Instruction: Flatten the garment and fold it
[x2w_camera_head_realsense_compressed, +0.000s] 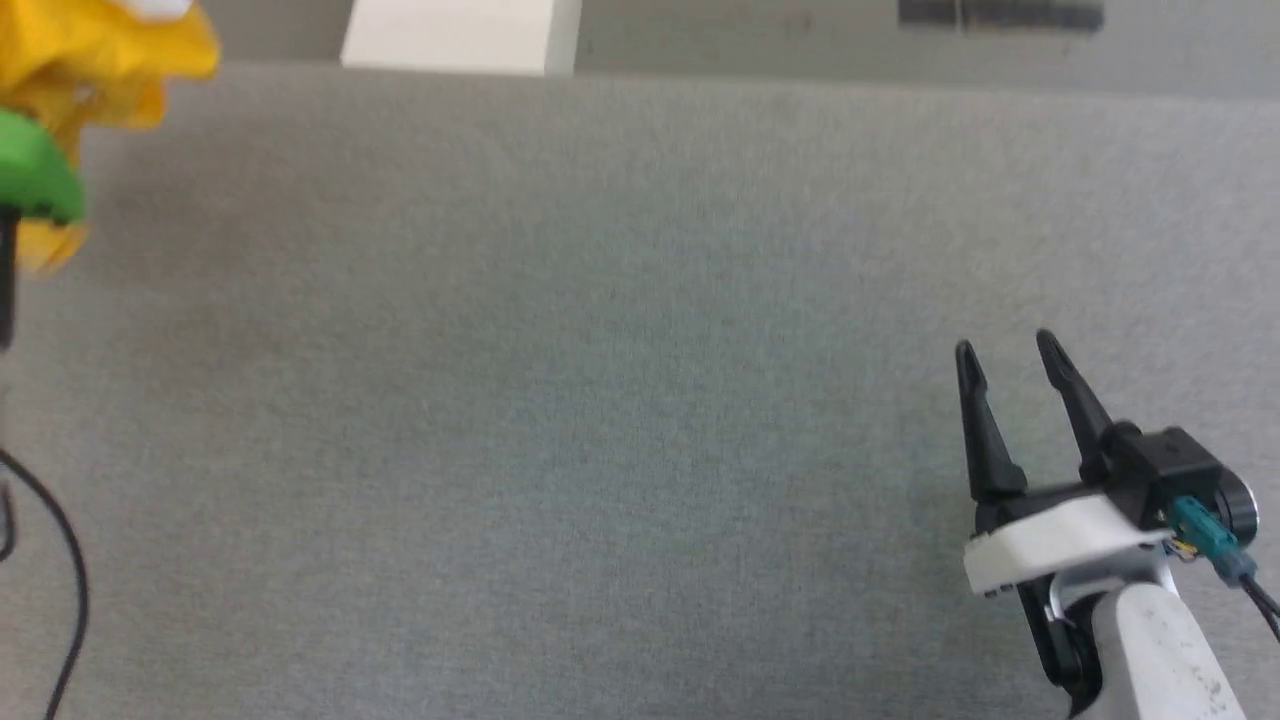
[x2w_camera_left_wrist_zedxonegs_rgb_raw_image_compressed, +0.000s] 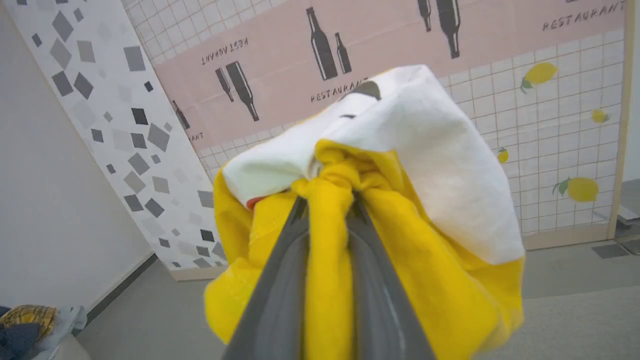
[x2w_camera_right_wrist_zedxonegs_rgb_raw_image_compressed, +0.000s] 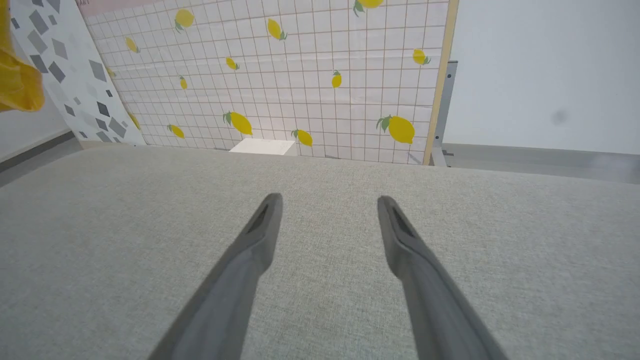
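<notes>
You get only a corner of the garment (x2w_camera_head_realsense_compressed: 95, 60) in the head view. It is cut off by the top-left edge, bunched and lifted above the grey padded surface (x2w_camera_head_realsense_compressed: 600, 400). A green part (x2w_camera_head_realsense_compressed: 35, 185) sits in front of it, probably belonging to the left arm, though too little shows to be sure.

In the left wrist view the garment (x2w_camera_left_wrist_zedxonegs_rgb_raw_image_compressed: 450, 280) is a crumpled yellow-and-white wad that covers the fingertips. A sliver of red and a dark mark peek out, and the rest of the print is folded away. Your left gripper (x2w_camera_left_wrist_zedxonegs_rgb_raw_image_compressed: 327, 200) has its fingers drawn narrow, pinching a twist of yellow cloth between them. It is raised and aimed toward the patterned backdrop (x2w_camera_left_wrist_zedxonegs_rgb_raw_image_compressed: 550, 125).

Your right gripper (x2w_camera_head_realsense_compressed: 1005, 345) sits at the lower right, fingers pointing up the view, spread wide with nothing between them. Its tips do not touch the surface.

A broad stretch of grey surface lies between the two arms. Its far edge runs along the top, with a white box (x2w_camera_head_realsense_compressed: 460, 35) just beyond it. A black cable (x2w_camera_head_realsense_compressed: 82, 590) loops at the left edge.
</notes>
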